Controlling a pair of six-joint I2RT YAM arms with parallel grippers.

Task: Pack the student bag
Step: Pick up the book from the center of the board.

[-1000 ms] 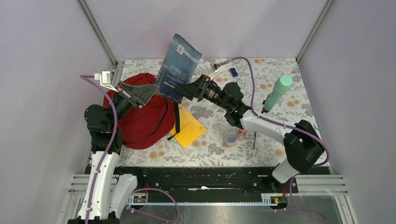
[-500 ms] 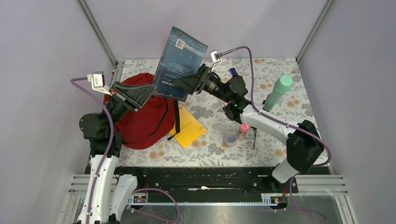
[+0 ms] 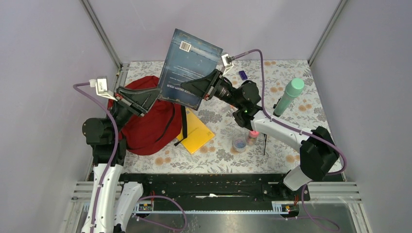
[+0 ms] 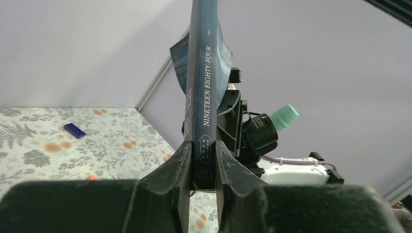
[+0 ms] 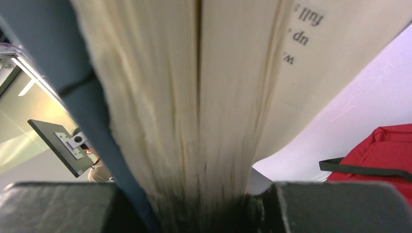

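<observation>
The left gripper (image 4: 203, 145) clamps the spine of a blue book (image 3: 190, 68) lettered "NINETEEN EIGHTY-FOUR"; the right gripper (image 5: 194, 204) pinches its page edges. A barcode sticker (image 3: 185, 46) marks the cover.

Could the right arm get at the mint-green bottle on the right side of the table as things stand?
Probably not yet. The right gripper has its jaws closed on the dark blue paperback book, held aloft with the left gripper. The mint-green plastic bottle stands unobstructed, but the book must go first.
</observation>
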